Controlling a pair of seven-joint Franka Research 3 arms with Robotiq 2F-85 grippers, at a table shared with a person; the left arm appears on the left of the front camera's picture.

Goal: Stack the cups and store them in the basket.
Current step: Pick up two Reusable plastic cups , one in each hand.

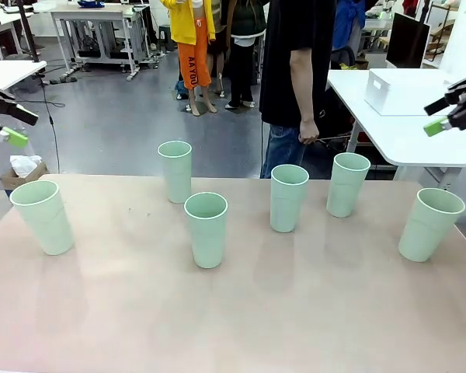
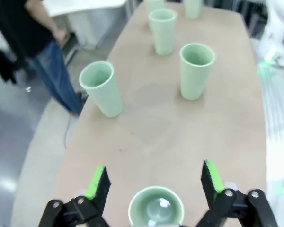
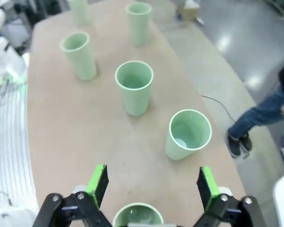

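Table (image 1: 295, 311) is carrying light, slick-looking cups (image 1: 206, 229); we are hovering left gripper (image 2: 154, 180) and right gripper (image 3: 152, 183) wide open, empty, favouring mid-wall grips.

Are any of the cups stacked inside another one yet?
No, all six cups stand singly and upright, apart from each other on the table.

Six tall, pale mint-green cups (image 1: 206, 229) stood upright with their mouths up, none stacked. They were spread apart in a loose row from nine o'clock round to three o'clock. A white rectangular basket (image 1: 404, 92) sat well apart from them, off toward two o'clock.
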